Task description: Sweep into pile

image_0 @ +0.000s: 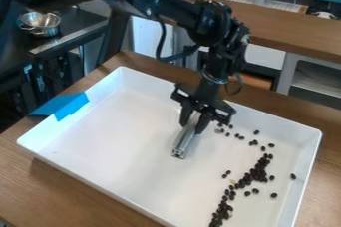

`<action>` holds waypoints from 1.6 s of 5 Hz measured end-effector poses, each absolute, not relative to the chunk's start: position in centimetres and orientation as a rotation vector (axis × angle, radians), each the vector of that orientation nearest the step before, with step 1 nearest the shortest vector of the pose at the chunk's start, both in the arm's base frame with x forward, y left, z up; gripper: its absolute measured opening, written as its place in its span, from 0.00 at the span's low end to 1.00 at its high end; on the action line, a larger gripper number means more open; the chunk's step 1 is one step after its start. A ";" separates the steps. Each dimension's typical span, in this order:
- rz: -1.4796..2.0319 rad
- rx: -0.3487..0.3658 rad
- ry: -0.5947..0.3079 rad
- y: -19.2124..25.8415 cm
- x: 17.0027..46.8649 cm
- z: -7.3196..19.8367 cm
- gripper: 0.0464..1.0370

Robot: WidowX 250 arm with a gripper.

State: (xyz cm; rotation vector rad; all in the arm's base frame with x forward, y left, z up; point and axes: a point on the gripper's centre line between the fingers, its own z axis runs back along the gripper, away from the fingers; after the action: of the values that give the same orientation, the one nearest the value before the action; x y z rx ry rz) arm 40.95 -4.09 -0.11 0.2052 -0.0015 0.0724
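In the right part of the shallow, white rectangular tray, we see small, dark oval beans in a ragged band, strays around it. Over the tray's middle, our black two-finger gripper grips a silver metal bar. We judge gathering unfinished; next, we should sweep strays inward.

tray lies on table; beans lie in its right part, bar left of them; tape on left rim
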 end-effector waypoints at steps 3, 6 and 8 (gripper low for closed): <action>-0.058 0.152 -0.038 -6.2 40.8 -0.2 0.30; -0.234 0.063 -0.078 -9.0 40.4 0.0 0.30; -0.291 -0.004 -0.077 -12.9 39.8 0.5 0.30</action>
State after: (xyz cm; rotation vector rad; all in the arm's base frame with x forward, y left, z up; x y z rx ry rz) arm 39.79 -12.86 0.52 -0.0042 -0.0774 -0.2907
